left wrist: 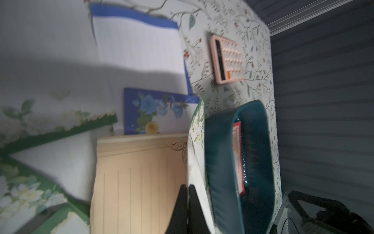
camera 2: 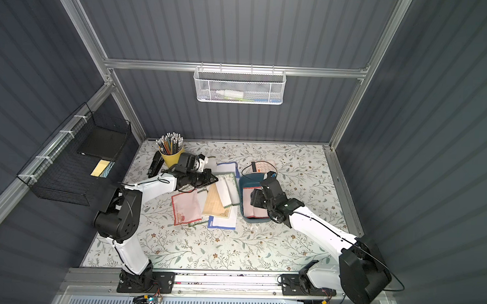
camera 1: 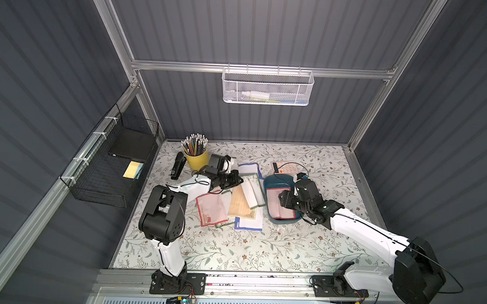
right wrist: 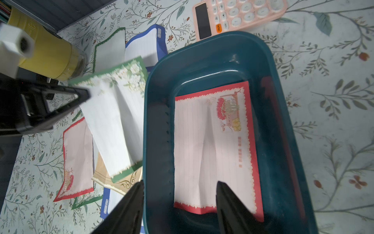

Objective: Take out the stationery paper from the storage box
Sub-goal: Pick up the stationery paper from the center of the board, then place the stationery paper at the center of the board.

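The teal storage box (camera 1: 273, 180) lies right of the table's middle, and one red-bordered sheet of stationery paper (right wrist: 210, 145) rests flat inside it. My right gripper (right wrist: 180, 186) is open over the box's near end, one finger outside the long wall and one above that sheet. My left gripper (right wrist: 86, 95) is shut on the corner of a green-bordered sheet (right wrist: 117, 121), which hangs tilted just left of the box. Below it on the table lie a tan sheet (camera 1: 240, 206), a red-bordered sheet (camera 1: 213, 207) and blue-bordered sheets (camera 1: 250, 223).
A pink calculator (camera 1: 287, 167) lies just behind the box. A yellow pencil cup (camera 1: 198, 157) and a black stapler (camera 1: 178, 165) stand at the back left, close behind my left wrist. A black wire basket (camera 1: 114, 166) and a white mesh basket (camera 1: 267, 87) hang on the walls.
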You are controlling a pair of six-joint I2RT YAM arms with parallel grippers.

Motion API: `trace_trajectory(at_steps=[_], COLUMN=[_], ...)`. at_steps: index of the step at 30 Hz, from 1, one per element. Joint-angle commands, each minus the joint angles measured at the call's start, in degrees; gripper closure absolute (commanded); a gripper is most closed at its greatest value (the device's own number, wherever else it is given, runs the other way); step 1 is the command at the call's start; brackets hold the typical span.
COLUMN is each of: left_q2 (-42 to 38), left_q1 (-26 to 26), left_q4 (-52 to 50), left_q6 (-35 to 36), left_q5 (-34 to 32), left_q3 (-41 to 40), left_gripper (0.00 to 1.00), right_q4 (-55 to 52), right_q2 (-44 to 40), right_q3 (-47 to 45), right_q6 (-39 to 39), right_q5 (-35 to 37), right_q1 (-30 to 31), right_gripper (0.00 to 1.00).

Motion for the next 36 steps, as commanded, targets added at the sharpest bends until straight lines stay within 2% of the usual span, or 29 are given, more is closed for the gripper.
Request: trace_trajectory(at_steps=[1,4,11,15,21,24,27,31,36], left_q2=[-3.63,-4.38,-5.94,-4.71,-1.04,0.34,0.42,-2.33,-10.97], left_q1=[0.13,1.45,9.74,11.71,12.22,12.22,12.22,12.22,12.22], left_q4=[-9.32,-12.07,-16.62,-18.45,-15.84,-15.22,-15.48,-14.46,-12.08], left_q6=[4.62,5.88,11.29,14.30,16.61,16.34,15.02,13.85,11.89], left_q5=[-1.24,-4.11,-6.64,-9.20,-8.03,-10.63,-17.01,-21.49,-28.82], left_q3=[4.87,6.01,4.35,4.89,3.94,3.88,3.80,2.94,0.90], left_gripper=[1.00,1.00,1.00,1.00,0.95,0.82,0.66,0.60,0.53], right_q4=[-0.74,-0.73,-1.22,-1.18,-1.09,-1.16,-1.33,-1.31,-2.02], right_q2=[0.40,0.47,0.13,0.18,0.73,0.69,0.47,0.44,1.79], right_q3=[-0.19,-0.19,-0.24,-0.21,-0.16,-0.26,-0.52,-0.91,0.08], right_q6=[0.21,0.27,0.09,0.17,0.18,0.17,0.23,0.47,-0.52], right_q5=[0.23,0.01,0.34,0.33,-0.37,-0.45,0.07,1.66,4.17], right_q1=[-0.14,-0.10,-0.09,-0.10,-0.10,-0.13,-0.11,-0.09,-0.14], right_gripper=[0.39,0.39,0.39,0.39,0.39,0.39,0.39,0.38,0.32])
